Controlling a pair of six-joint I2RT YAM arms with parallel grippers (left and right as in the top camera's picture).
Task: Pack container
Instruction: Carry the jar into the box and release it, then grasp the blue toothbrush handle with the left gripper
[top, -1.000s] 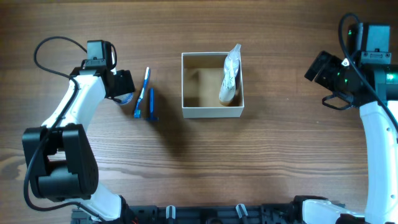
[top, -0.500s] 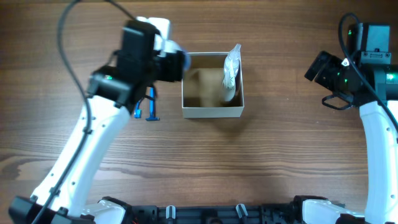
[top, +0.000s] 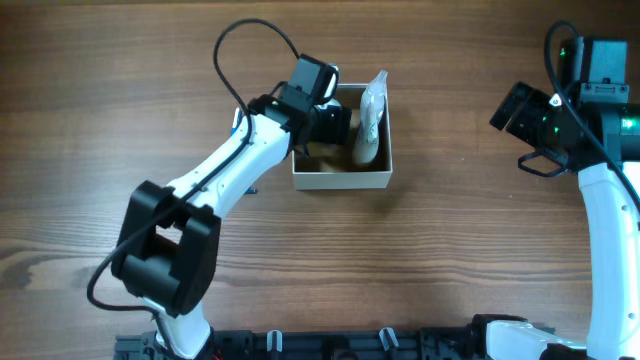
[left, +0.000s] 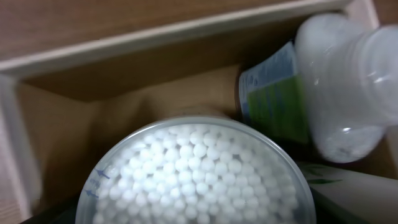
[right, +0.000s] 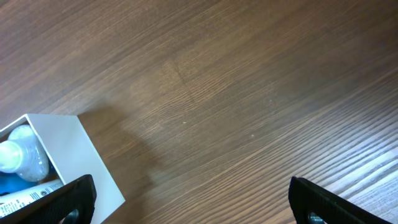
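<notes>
Sitting at the middle of the wooden table (top: 450, 260), the container (top: 340, 181) is being reached into from the left by the left gripper (top: 334, 124), which is being held over the box's left half. A round clear jar of cotton swabs (left: 199, 177) is being shown close under the left wrist camera, within the container's walls. The fingers are being hidden there, so it cannot be told whether the claw is clamped on the jar. A pale bottle (top: 368, 118) with a green label is being leaned against the right-hand wall, its top poking above the rim. The right gripper (top: 512, 106) is being held well apart from the box, off to the right. Its two fingertips are being shown spread wide over bare wood.
</notes>
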